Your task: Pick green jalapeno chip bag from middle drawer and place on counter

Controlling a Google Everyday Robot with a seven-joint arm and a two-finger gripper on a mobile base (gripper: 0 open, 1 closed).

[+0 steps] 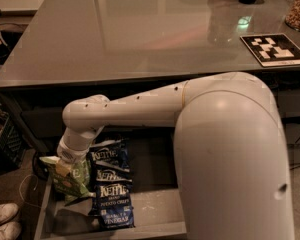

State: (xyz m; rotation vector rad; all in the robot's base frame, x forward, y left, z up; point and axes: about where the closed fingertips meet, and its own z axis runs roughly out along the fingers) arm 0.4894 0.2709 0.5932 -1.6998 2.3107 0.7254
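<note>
The pincer [65,162] sits at the top of the green jalapeno chip bag [72,182] over the middle drawer [155,210].
</note>
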